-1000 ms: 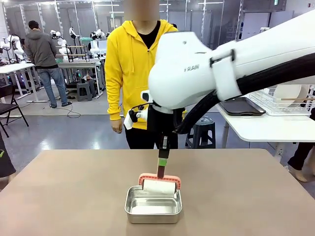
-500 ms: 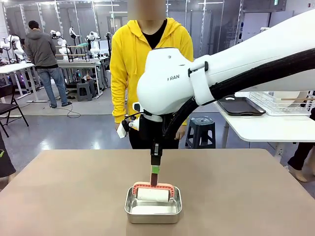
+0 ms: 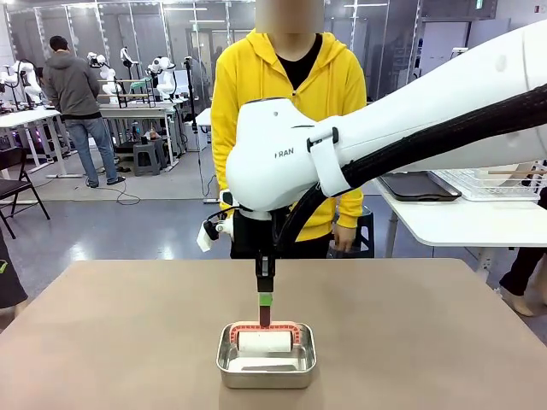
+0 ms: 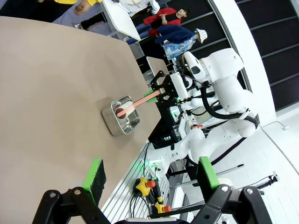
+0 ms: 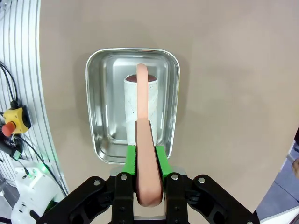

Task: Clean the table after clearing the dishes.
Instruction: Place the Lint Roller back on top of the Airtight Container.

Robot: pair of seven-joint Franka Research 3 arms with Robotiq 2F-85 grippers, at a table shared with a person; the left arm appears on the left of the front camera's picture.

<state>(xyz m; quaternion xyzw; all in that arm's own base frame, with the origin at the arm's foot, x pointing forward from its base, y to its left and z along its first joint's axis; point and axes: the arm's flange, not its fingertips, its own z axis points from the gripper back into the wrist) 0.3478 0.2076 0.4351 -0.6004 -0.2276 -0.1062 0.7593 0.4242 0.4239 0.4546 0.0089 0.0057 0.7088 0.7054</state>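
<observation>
Right tool (image 5: 148, 161) pressed together on the salmon-pink handle (image 5: 145, 154) of a roller (image 3: 264, 341), green pads (image 5: 131, 159) pinching it from both sides, handle pointing up in the front view. White roll sits low inside the small steel pan (image 3: 266, 359), apparently at or just above its floor; contact cannot be told. Pan stands at the near middle of the desk (image 3: 120, 333), whose taupe top lies bare around it, no plates or trays on it, so clearing looks done and wiping seems the step in hand. Left tool (image 4: 150, 182) spread wide, holding nothing, hovering off the desk's left side. Person in a yellow hoodie (image 3: 291, 85) stands at the far edge, hands apart from the pan. Risks, as judged: roll catching on the pan's rim when lifted out, dragging or tipping the light pan; thin handle twisting in the pinch once the roll is pressed to the desk, leaving uneven contact; a long stroke toward the far edge coming close to the person.
</observation>
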